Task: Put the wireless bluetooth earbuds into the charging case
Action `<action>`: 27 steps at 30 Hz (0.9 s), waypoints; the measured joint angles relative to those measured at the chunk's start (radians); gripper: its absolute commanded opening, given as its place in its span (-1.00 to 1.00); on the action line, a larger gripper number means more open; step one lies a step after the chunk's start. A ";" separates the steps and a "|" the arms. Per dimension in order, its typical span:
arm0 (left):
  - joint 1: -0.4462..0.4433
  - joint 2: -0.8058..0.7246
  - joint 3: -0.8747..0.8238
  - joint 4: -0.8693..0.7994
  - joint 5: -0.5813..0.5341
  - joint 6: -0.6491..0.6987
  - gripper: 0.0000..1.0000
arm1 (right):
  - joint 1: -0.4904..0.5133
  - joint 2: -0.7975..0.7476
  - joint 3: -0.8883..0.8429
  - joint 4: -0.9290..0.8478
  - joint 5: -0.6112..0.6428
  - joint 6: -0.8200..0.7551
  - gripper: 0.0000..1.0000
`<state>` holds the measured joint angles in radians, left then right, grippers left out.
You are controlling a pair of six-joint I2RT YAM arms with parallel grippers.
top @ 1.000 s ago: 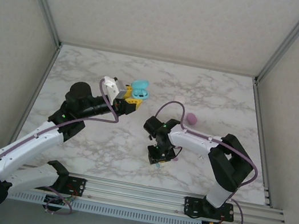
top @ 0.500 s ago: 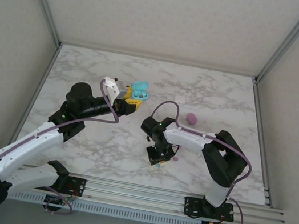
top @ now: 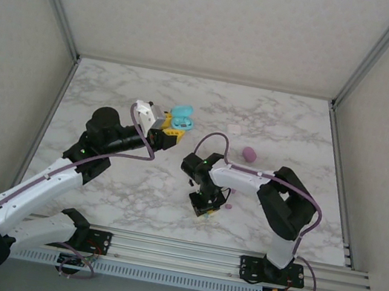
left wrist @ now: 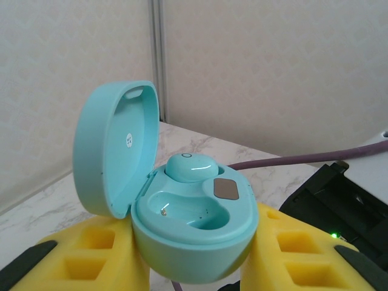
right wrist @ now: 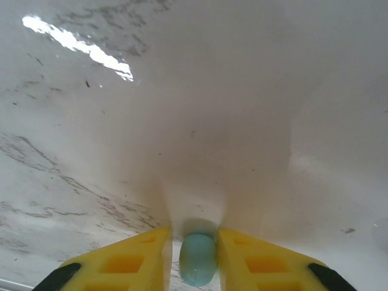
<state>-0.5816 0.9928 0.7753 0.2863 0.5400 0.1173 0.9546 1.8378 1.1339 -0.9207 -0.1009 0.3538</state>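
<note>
A teal earbud (right wrist: pixel 198 259) lies on the marble table (right wrist: pixel 91 151) between the yellow fingers of the right gripper (right wrist: pixel 195 237). The fingers are narrowed and seem to pinch it, though contact is hard to judge. A second earbud (left wrist: pixel 188 167) sits in the far socket of the open teal charging case (left wrist: pixel 194 242), which the left gripper (top: pixel 172 131) holds clamped.

Charging case (left wrist: pixel 194 242) — flanks hidden by yellow fingers (left wrist: pixel 91 248); pink speck (top: pixel 227 206) too small.
</note>
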 measured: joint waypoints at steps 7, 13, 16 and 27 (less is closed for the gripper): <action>0.000 0.000 0.000 0.000 0.000 0.000 -0.61 | 0.005 0.010 0.012 -0.011 0.008 0.000 -0.56; 0.000 0.000 0.000 0.000 -0.001 0.000 -0.60 | 0.005 0.008 0.012 -0.014 0.020 0.003 -0.65; 0.000 0.000 -0.001 0.000 -0.003 0.003 -0.60 | 0.005 -0.018 0.008 -0.006 0.022 0.013 -0.68; 0.001 0.114 -0.039 0.055 -0.027 0.010 -0.60 | -0.247 -0.490 -0.002 0.085 -0.164 0.074 -0.66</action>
<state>-0.5808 1.1072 0.7361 0.3408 0.5133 0.1276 0.7074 1.3476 1.1324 -0.8360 -0.2653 0.4278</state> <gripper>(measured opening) 0.351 0.173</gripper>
